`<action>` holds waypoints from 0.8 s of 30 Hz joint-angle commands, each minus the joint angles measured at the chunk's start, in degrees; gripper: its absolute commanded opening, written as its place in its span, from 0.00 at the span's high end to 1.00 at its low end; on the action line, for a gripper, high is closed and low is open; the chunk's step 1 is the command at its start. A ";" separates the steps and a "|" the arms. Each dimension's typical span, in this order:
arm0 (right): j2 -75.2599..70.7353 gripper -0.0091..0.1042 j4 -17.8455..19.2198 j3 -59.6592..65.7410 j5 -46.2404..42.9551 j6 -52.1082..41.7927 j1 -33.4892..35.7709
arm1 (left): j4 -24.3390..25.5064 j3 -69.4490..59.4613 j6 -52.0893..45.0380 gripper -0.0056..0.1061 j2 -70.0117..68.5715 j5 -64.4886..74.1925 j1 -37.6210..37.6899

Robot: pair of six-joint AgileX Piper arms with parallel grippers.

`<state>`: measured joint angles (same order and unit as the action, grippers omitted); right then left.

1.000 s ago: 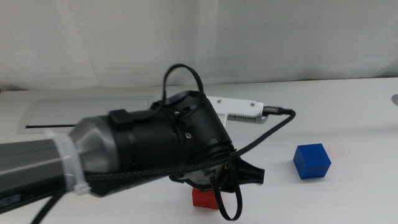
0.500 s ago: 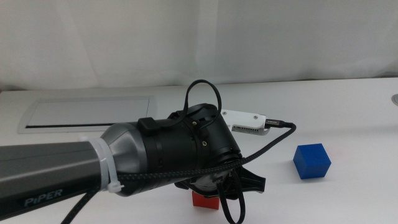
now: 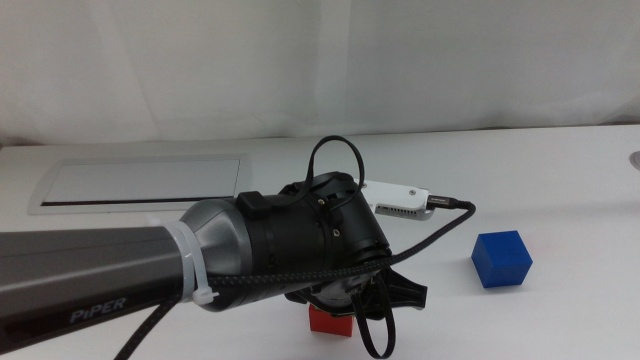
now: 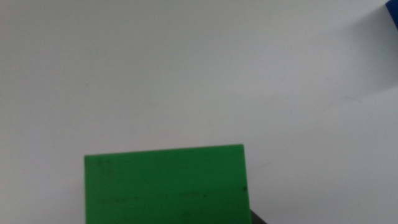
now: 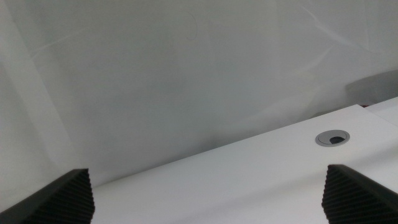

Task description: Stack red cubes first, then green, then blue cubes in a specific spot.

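- The green cube [image 4: 165,185] fills the near part of the left wrist view, sitting right at the left end effector [image 4: 168,214]. Only a dark sliver of one jaw shows beside it, so I judge the end effector clamped on the cube, though the contact itself is out of sight.
- In the middle view the green cube is hidden behind the arm's dark wrist; the red cube [image 3: 329,320] peeks out directly beneath it, at about 6 o'clock on the tabletop [image 3: 560,170]. Whether green already touches red cannot be told.
- The blue cube [image 3: 501,258] stands alone at about 4 o'clock, well apart from the red one, on bare tabletop.
- Handling judgement: all three cubes look small, rigid and matte, so probably light and not slippery. Flat parallel faces suit a pinch across two opposite sides, near mid-height and centred, so the cube does not twist.
- A light block is likely to shift if released off-centre, so green should sit square on red before the jaws part.
- The right end effector [image 5: 208,186] waits off to the side with its jaws wide apart and nothing between them, facing a grey grommet hole [image 5: 333,138].
- A long grey-rimmed panel [image 3: 140,185] lies at about 10 o'clock.
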<state>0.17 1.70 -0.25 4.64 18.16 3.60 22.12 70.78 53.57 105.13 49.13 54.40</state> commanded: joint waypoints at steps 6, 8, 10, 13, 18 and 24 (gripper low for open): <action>-1.90 0.01 -0.03 0.98 -0.81 -0.13 -0.18 | -0.56 -0.19 -0.36 0.98 1.07 1.04 -1.27; -1.90 0.01 -0.03 0.98 -0.81 -0.13 -0.18 | -0.56 -0.19 -0.82 0.98 1.07 1.04 -1.27; -1.90 0.01 -0.03 0.98 -0.81 -0.13 -0.18 | -0.56 -0.60 -1.10 0.98 1.07 1.18 -1.27; -1.90 0.01 -0.03 0.98 -0.81 -0.13 -0.18 | -1.17 -2.51 -1.26 0.98 1.07 1.51 -1.27; -1.90 0.01 -0.03 0.98 -0.81 -0.13 -0.18 | -1.68 -3.71 -1.68 0.97 1.07 0.45 -1.27; -1.90 0.01 -0.03 0.98 -0.81 -0.13 -0.18 | -1.68 -3.71 -1.68 0.77 0.40 -0.21 -1.27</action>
<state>0.17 1.70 -0.25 4.54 18.16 3.60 22.09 68.55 52.14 104.43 46.03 53.35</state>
